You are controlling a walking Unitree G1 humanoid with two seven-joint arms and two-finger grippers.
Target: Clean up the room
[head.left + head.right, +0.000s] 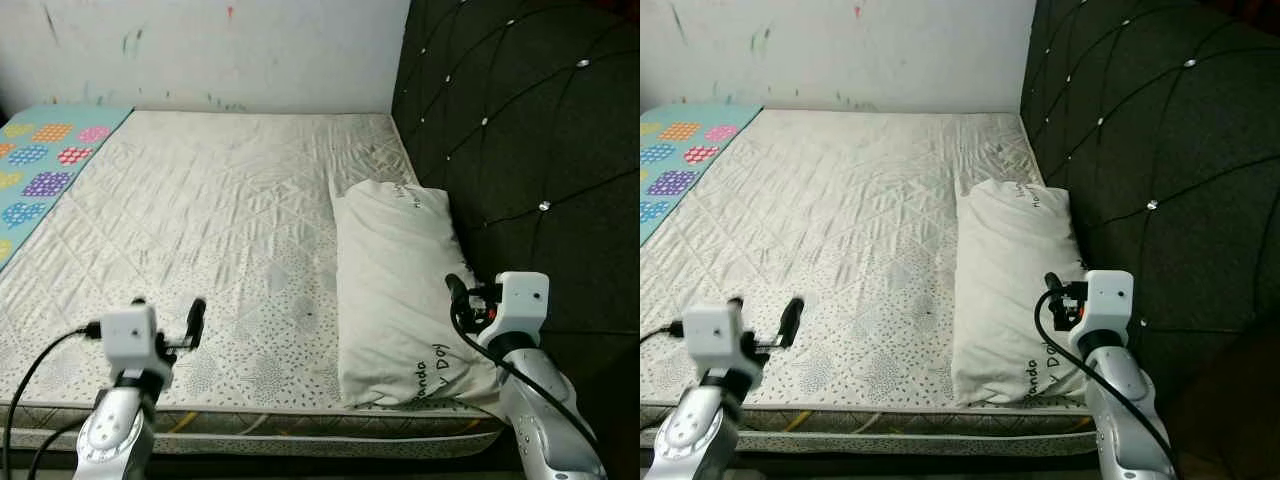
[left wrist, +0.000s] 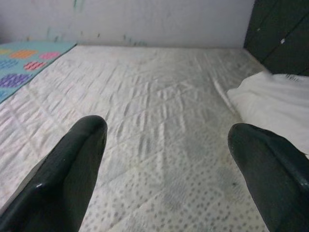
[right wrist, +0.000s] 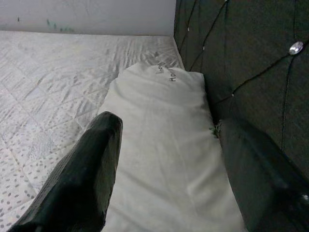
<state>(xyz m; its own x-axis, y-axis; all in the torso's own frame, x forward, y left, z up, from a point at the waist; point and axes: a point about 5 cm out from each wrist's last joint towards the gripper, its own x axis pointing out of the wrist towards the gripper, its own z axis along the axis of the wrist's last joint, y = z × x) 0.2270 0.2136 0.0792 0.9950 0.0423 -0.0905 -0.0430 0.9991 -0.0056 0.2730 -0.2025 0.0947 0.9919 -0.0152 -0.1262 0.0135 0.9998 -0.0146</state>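
Nearest, left claw point(image 1: 168, 318) raised level over the bed's point(image 1: 220, 220) front edge, fingers spread wide, holding nothing. Alongside, right claw point(image 3: 166, 169) likewise wide over the white pillow point(image 1: 400, 290), lying flat against the dark tufted headboard point(image 1: 520, 140). Legible on the pillow's near corner: "anda" and "Doy"; the far-end writing too small to read. Farther left, a patterned blanket point(image 1: 45, 160).

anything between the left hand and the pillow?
Nothing but bare quilted mattress. The left hand, open, sits over the near edge and the pillow lies off toward the headboard; the left wrist view shows that stretch free of objects.
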